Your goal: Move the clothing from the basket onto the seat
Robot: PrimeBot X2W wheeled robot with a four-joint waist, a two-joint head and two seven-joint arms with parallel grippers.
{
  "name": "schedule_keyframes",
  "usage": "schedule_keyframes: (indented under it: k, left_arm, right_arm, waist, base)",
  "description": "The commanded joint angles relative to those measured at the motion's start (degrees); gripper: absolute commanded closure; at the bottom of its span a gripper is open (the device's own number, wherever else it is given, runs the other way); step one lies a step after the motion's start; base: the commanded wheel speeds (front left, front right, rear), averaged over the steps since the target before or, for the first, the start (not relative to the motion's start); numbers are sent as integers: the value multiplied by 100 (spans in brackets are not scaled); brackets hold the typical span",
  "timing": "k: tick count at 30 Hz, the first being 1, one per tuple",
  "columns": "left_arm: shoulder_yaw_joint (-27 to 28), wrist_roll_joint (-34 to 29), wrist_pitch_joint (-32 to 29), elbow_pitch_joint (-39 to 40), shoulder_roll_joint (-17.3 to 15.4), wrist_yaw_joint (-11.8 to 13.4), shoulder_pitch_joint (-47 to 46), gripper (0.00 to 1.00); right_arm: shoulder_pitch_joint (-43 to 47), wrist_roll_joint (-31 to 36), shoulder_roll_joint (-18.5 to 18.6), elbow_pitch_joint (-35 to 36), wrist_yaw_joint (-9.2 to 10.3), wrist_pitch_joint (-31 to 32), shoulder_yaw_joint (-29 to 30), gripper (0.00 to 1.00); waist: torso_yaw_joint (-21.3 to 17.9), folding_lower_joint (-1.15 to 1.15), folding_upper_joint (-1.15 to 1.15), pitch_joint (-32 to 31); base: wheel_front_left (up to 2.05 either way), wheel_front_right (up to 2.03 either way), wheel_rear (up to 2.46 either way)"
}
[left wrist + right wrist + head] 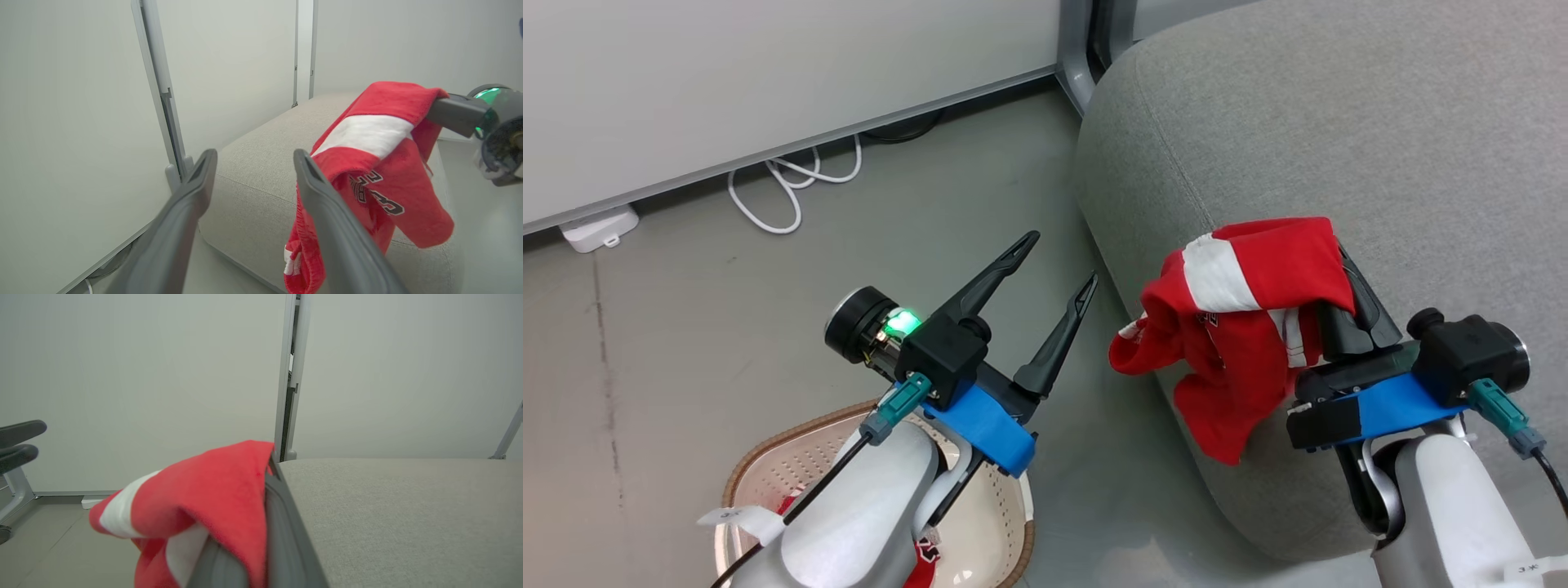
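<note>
The right gripper (1352,294), clamped on the red clothing (1241,327), is dangling it over the seat's (1339,122) rounded edge, so letting go here is risking a slide floorward, while the left gripper (1063,257) is hovering, fingers apart.

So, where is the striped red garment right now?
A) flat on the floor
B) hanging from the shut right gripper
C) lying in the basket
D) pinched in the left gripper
B: the striped garment hangs from the right gripper, shut on it over the sofa edge; the left gripper is open, empty.
</note>
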State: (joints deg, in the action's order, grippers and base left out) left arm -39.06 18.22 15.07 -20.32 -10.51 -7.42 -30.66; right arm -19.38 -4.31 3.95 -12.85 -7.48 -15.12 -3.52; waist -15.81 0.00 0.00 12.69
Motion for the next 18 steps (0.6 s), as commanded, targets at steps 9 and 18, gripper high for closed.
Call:
schedule_keyframes:
  k: [9,18]
  left_arm:
    - [-151,60,16,-88,-33,-5,-196,0]
    - [-128,68,16,-73,-73,-5,-260,0]
  right_arm:
    - [154,-28,-57,99,-3,-6,138,100]
    - [-32,-23,-37,229,-3,-6,280,100]
  waist:
    - [-228,0,0,94]
    - [-177,0,0,208]
  base:
    - [0,0,0]
    - [0,0,0]
